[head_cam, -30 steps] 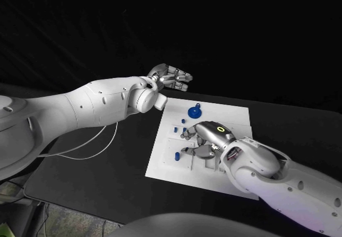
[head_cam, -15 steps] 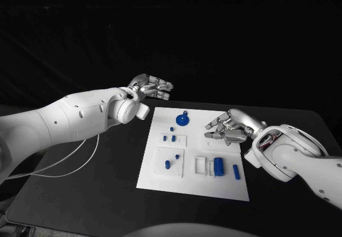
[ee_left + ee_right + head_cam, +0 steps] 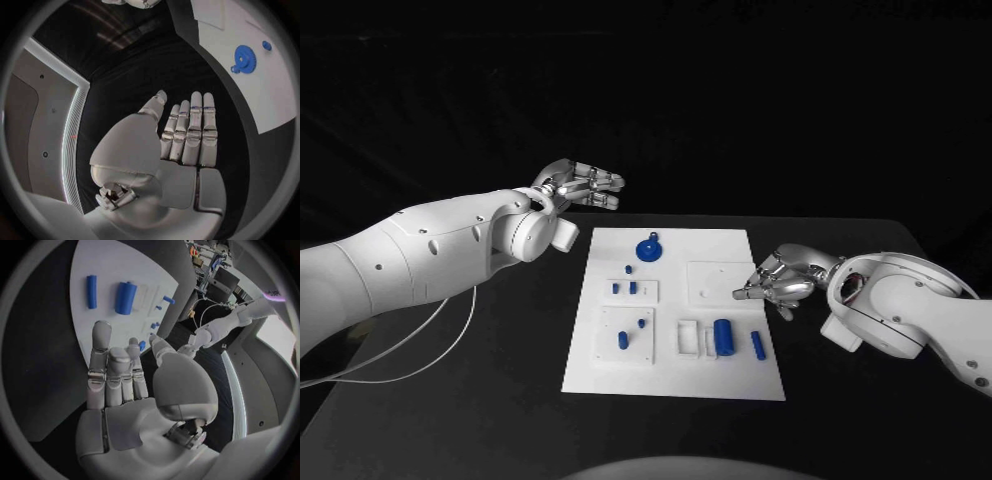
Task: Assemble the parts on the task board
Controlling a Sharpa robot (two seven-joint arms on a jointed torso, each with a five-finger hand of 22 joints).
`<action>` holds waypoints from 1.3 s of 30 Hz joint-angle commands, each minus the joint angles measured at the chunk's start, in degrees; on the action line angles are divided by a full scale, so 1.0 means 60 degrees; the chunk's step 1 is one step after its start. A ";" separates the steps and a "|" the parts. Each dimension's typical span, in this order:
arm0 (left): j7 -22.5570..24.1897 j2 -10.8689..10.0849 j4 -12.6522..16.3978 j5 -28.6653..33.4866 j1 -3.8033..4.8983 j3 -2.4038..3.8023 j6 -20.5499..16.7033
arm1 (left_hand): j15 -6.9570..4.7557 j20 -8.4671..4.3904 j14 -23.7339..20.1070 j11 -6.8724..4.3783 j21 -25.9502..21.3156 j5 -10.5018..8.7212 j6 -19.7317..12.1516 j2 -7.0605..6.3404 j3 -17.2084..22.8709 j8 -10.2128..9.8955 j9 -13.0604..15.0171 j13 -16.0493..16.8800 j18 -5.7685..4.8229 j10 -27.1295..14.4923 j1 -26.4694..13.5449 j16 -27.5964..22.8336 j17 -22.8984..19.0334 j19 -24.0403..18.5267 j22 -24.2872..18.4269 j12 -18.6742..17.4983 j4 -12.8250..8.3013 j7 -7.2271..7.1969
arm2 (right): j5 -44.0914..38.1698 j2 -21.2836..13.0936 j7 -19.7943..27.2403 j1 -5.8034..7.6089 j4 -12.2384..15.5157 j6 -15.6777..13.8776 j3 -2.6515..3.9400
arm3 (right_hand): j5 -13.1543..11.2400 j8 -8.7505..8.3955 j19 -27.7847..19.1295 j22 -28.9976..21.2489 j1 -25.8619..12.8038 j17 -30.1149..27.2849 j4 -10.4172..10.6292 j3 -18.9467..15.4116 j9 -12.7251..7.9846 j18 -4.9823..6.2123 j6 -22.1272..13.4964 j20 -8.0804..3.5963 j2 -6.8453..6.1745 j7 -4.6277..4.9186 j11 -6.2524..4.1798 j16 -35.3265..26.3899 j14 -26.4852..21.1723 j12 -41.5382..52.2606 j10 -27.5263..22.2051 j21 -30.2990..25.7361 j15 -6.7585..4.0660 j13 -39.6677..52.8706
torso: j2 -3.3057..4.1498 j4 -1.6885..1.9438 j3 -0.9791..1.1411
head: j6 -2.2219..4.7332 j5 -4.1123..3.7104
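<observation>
The white task board [image 3: 672, 374] lies mid-table. On it are a blue gear [image 3: 649, 247], small blue pegs [image 3: 626, 288] in a raised plate, a thick blue cylinder [image 3: 723, 335] and a slim blue rod [image 3: 757, 345]. My right hand [image 3: 783, 280] hovers at the board's right edge, fingers closed and empty; its wrist view shows the right hand [image 3: 119, 380] near the cylinder [image 3: 125, 297] and rod [image 3: 92, 291]. My left hand [image 3: 581, 185] is raised beyond the board's far left corner, holding nothing. The left hand [image 3: 187, 135] has its fingers straight, with the gear [image 3: 245, 59] off to one side.
Black table surrounds the board [image 3: 262, 95]. A white cable [image 3: 437, 335] hangs under my left arm on the left. My left arm [image 3: 231, 320] is seen across the board [image 3: 125, 265] in the right wrist view.
The camera has shifted. My right hand has lifted off the board's middle and drawn back to its right edge, uncovering the cylinder and rod. The left hand stays raised and empty.
</observation>
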 commanded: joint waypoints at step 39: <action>0.0146 0.0102 0.0006 0.0172 -0.0041 -0.0001 0.0095 | 0.0026 0.0007 -0.0025 0.0011 -0.0009 -0.0092 -0.0086 -0.0018 -0.0090 -0.0011 0.0005 0.0014 -0.0073 -0.0075 -0.0199 -0.0036 0.0049 -0.0022 -0.0043 -0.0026 0.0118 -0.0024 | 0.0800 0.1263 -0.2948 0.0070 -0.0748 0.1446 -0.1008 | -0.1340 -0.0004 0.0339 0.0747 -0.0659 0.1059 0.1275 -0.0170 -0.0195 0.0024 -0.1108 0.0112 -0.0524 0.0341 0.0211 0.0638 0.0160 0.0494 0.0321 0.0233 0.0170 0.1184 | -0.0015 -0.0032 -0.0045 | -0.0278 -0.0189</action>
